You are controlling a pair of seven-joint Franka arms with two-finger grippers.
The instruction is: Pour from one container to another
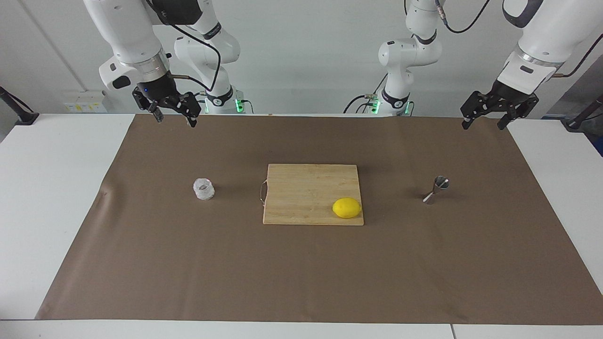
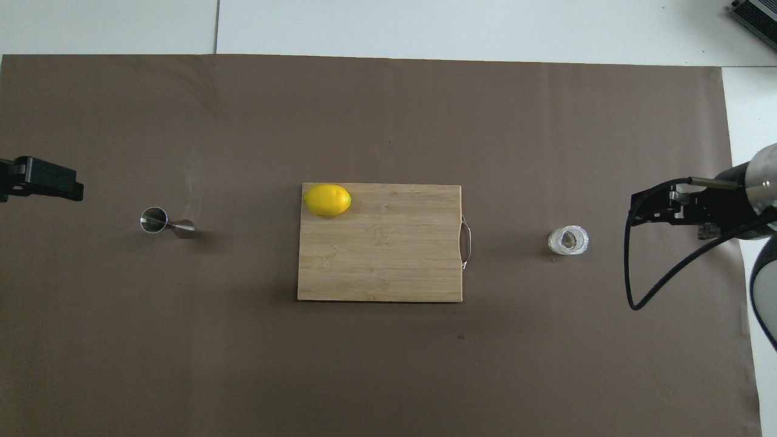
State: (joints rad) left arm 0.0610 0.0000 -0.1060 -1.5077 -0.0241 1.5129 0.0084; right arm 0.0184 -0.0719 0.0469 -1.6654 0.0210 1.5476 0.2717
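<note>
The squat knobbly glass cup [image 1: 203, 189] [image 2: 569, 240] stands on the brown mat beside the cutting board, toward the right arm's end of the table. At the left arm's end, the steel hourglass jigger [image 1: 436, 189] [image 2: 165, 223] stands on the mat. My right gripper [image 1: 176, 120] [image 2: 637, 209] hangs open and empty over the mat's edge by the robots. My left gripper [image 1: 484, 125] also hangs open and empty, over the mat at its own end. Neither gripper touches anything. In the overhead view only a part of the left gripper [image 2: 48, 182] shows.
A wooden cutting board [image 1: 306, 188] [image 2: 388, 255] with a wire handle lies mid-table between the two containers. A yellow lemon [image 1: 346, 207] [image 2: 328, 199] rests on its corner nearest the jigger. White tabletop [image 1: 56, 197] borders the brown mat [image 1: 301, 273].
</note>
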